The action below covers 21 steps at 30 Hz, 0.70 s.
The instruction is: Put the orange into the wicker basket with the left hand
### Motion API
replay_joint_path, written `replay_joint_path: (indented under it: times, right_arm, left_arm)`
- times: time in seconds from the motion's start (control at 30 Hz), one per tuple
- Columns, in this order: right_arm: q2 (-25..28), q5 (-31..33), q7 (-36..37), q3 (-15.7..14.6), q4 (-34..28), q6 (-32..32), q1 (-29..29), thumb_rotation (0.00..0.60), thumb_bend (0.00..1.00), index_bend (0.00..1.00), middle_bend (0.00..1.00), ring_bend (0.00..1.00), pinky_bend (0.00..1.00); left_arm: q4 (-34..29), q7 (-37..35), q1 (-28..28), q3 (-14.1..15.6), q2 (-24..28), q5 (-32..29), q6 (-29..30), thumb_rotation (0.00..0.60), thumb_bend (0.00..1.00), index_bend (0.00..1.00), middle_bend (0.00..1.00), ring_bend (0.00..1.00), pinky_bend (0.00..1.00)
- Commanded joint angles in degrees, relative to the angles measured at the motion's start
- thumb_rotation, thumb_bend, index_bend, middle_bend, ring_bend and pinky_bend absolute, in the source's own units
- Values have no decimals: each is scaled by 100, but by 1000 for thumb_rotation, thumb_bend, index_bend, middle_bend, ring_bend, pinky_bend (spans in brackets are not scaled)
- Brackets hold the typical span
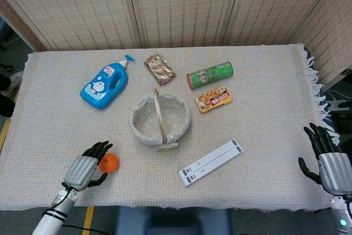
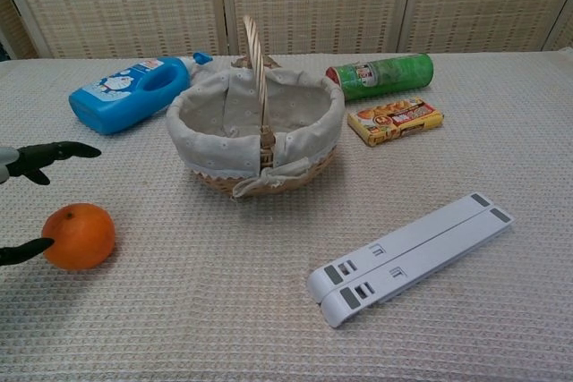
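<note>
The orange [image 1: 109, 162] [image 2: 80, 235] lies on the woven cloth, down and left of the wicker basket [image 1: 181, 125] [image 2: 313, 123], which has a pale liner and an upright handle. My left hand [image 1: 86, 169] is right beside the orange on its left, fingers spread around it. In the chest view its dark fingertips [image 2: 54, 152] reach in above and below the fruit, the lower one touching or nearly touching it. My right hand [image 1: 330, 163] hangs open at the table's right edge, holding nothing.
A blue bottle [image 1: 104, 85] lies left of the basket. Behind it are a brown snack packet [image 1: 160, 69], a green can [image 1: 210, 75] and a snack box [image 1: 214, 99]. A white folded stand [image 1: 210, 162] lies right of the orange.
</note>
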Motion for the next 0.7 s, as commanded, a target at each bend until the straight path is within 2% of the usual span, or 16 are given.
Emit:
replay_joint_path:
  times: [0.03, 0.2, 0.4, 0.7]
  right_arm:
    - [-5, 5, 3, 5, 3, -9, 7, 600, 302, 27, 0, 0, 347]
    - [-8, -13, -7, -14, 7, -42, 20, 600, 302, 38, 0, 0, 347]
    - [4, -40, 5, -38, 13, -81, 37, 600, 302, 41, 0, 0, 347]
    - [-1, -35, 15, -34, 16, -81, 44, 600, 302, 46, 0, 0, 347]
  left_arm:
    - [-33, 13, -5, 32, -25, 12, 0, 600, 339, 0, 0, 0, 182]
    - [81, 54, -35, 67, -232, 78, 14, 600, 336, 0, 0, 0, 175]
    - [601, -39, -125, 51, -686, 89, -78, 600, 335, 0, 0, 0, 168]
    - [1174, -191, -224, 48, -1105, 72, -192, 600, 332, 0, 0, 0, 157]
